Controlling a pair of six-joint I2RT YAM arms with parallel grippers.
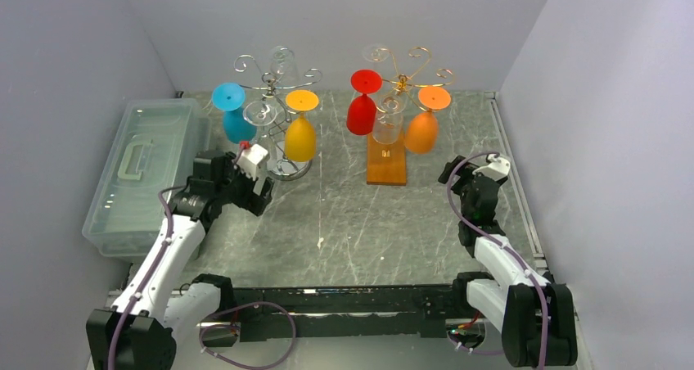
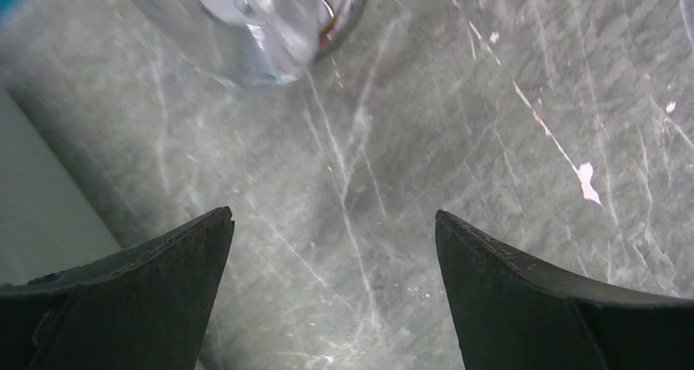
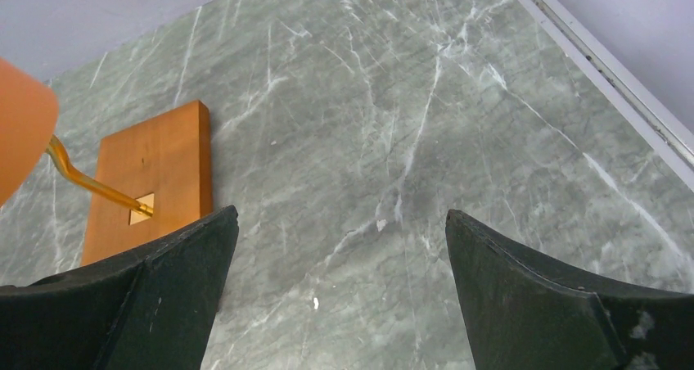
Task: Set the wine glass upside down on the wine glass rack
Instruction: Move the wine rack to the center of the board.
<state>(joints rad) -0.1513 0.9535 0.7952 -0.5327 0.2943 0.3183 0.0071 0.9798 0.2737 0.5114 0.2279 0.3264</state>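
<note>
Both sets of jaws are spread wide with nothing between them. The left gripper [image 2: 334,218] hovers well above the marble table [image 2: 491,100], only bare stone in its gap. The clear wine glass [image 2: 245,26] is just ahead of those jaws, offset toward the left finger and apart from both tips. From overhead it hangs foot-up on the silver rack [image 1: 270,79], between a blue glass [image 1: 235,120] and a yellow glass [image 1: 300,137]. The rack's round base [image 2: 348,10] shows right behind the bowl. Can't tell if the glass rim touches the table. A pale storage box [image 1: 143,173] lies outboard of the left finger. The right gripper [image 3: 342,214] is released too, over bare marble. The wooden base [image 3: 155,173] of the gold rack [image 1: 403,82] is ahead-left of its jaws, near the left fingertip. An orange glass [image 3: 20,133] is further left at the edge of view.
</note>
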